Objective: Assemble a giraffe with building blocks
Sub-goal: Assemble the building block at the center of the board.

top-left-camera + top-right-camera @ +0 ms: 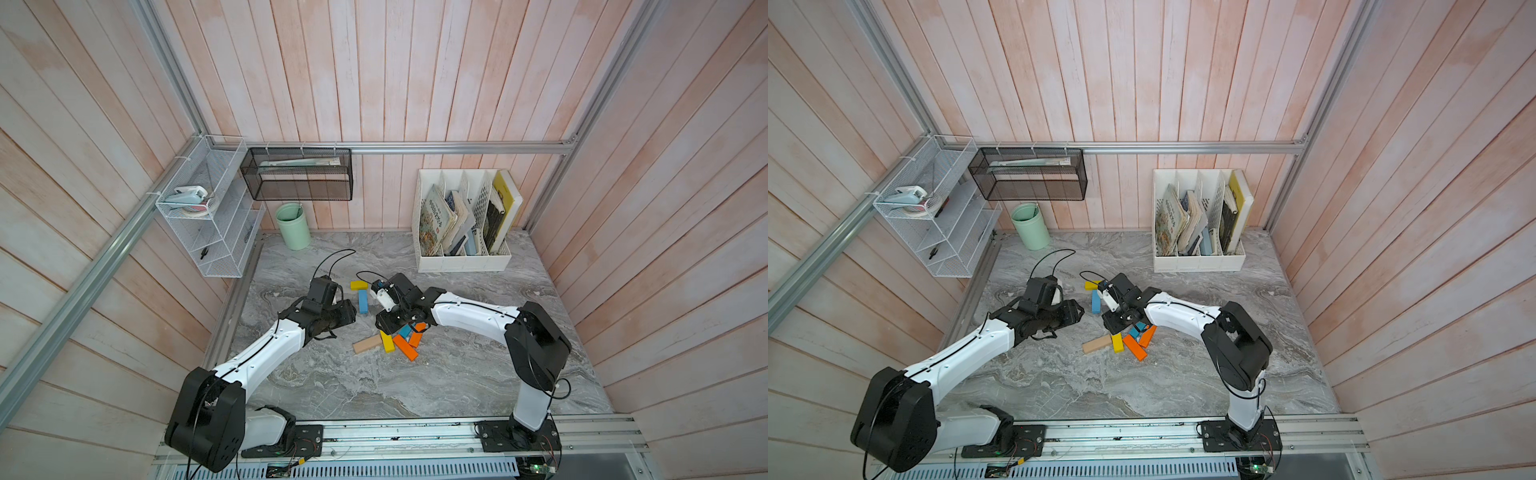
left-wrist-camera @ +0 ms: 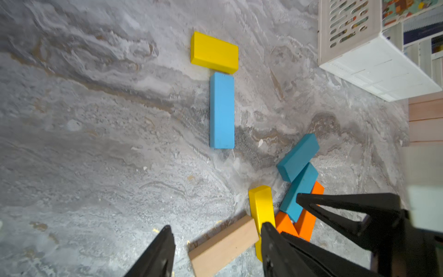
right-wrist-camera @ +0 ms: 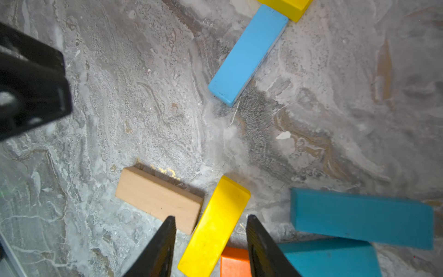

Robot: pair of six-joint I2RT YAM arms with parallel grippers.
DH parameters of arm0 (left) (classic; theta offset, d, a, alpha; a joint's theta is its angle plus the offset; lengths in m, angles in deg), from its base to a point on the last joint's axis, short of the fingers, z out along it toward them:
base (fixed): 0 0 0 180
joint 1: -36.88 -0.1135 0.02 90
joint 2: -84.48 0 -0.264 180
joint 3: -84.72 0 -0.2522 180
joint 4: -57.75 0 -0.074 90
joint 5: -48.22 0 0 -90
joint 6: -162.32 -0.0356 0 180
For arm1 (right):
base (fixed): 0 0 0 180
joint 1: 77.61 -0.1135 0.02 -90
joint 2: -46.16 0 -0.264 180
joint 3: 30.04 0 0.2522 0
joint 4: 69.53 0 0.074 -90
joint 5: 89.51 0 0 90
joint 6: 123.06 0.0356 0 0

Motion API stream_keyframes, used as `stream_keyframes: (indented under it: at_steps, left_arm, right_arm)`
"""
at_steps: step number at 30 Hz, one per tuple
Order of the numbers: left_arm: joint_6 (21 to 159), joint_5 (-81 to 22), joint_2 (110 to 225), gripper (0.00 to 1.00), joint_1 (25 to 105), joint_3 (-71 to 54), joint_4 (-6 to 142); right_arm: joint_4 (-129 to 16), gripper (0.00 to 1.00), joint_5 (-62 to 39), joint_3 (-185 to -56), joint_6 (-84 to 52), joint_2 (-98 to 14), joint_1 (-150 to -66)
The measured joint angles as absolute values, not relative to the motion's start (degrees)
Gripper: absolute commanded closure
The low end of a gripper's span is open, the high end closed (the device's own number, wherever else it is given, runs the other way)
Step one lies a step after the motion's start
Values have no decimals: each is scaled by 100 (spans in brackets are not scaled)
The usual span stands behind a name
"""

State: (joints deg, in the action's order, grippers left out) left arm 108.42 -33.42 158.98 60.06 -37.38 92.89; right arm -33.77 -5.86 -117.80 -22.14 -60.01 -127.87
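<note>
The book covers (image 1: pixel 434 218) in the white file rack (image 1: pixel 461 262) carry print, but it is too small to read. The giraffe (image 2: pixel 221 96) is only begun. A short yellow block (image 2: pixel 214 52) lies flat mid-worktop (image 2: pixel 96 144), and a light blue block (image 2: pixel 221 110) is butted end-on against its long side.

The other building blocks (image 1: pixel 390 343) are heaped nearer the arms' bases: a tan block (image 3: pixel 159 199), a long yellow block (image 3: pixel 215 225), two teal blocks (image 3: pixel 359 215) and two orange blocks (image 2: pixel 308 225). The orange ones are partly buried under a teal one.

The right gripper (image 3: pixel 211 217) has its fingers apart, held above the long yellow block, not yet down around it. The left gripper (image 2: pixel 217 225) also has its fingers apart, and the tan block shows between them; they are above it and do not touch it. In both top views the wrists hide the fingertips and part of the heap.
</note>
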Motion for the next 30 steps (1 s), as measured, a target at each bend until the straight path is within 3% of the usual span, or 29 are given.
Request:
stream_keyframes:
  at_steps: [3, 6, 13, 17, 30]
  left_arm:
    - [10949, -3257, 15692, 24, 6078, -4013, 9250]
    - [11012, -3213, 15417, 22, 6093, -4116, 9250]
    - [11025, -3250, 15019, 21, 6093, -4118, 9211]
    - [11003, -3259, 15052, 21, 6093, -4118, 9211]
    - [10920, -3281, 15056, 21, 6093, -4114, 9209]
  right_arm:
    - [-3289, 50, -354, -11789, -2139, -6069, -12877]
    - [-3202, 49, -171, -11806, -2072, -6255, -12912]
    - [-3014, 50, -33, -11990, -1938, -6762, -12982]
    - [-3003, 66, 9, -12066, -1833, -6823, -13067]
    - [-3012, 70, 46, -12659, -1005, -7210, -13399]
